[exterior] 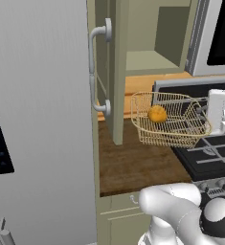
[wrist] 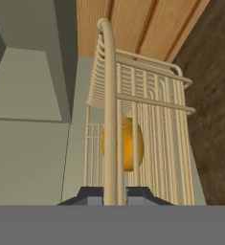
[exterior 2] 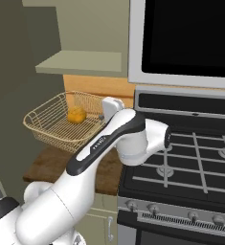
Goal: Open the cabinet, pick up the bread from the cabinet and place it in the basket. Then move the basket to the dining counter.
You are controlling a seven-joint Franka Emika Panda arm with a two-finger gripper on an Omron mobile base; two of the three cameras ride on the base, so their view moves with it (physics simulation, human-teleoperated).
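The square tan wire basket (exterior: 171, 136) hangs tilted just above the short brown worktop (exterior: 133, 167). My gripper (exterior: 203, 120) is shut on its right rim. In the hand view the fingertips (wrist: 91, 195) pinch the thick rim bar (wrist: 111, 95) from both sides. The round golden bread (exterior: 157, 114) lies inside the basket, and the right base view shows the bread (exterior 2: 76, 115) near the far side of the basket (exterior 2: 47, 127). The sage-green cabinet door (exterior: 115, 72) stands open, its silver handle (exterior: 95, 67) facing me, and the shelf (exterior: 147, 60) is bare. The dining counter is out of view.
A large grey fridge (exterior: 37, 119) fills the left. The black gas stove (exterior 2: 195, 158) adjoins the worktop on the right, with a microwave (exterior 2: 185, 38) above it. The open door edge stands close to the basket's left side.
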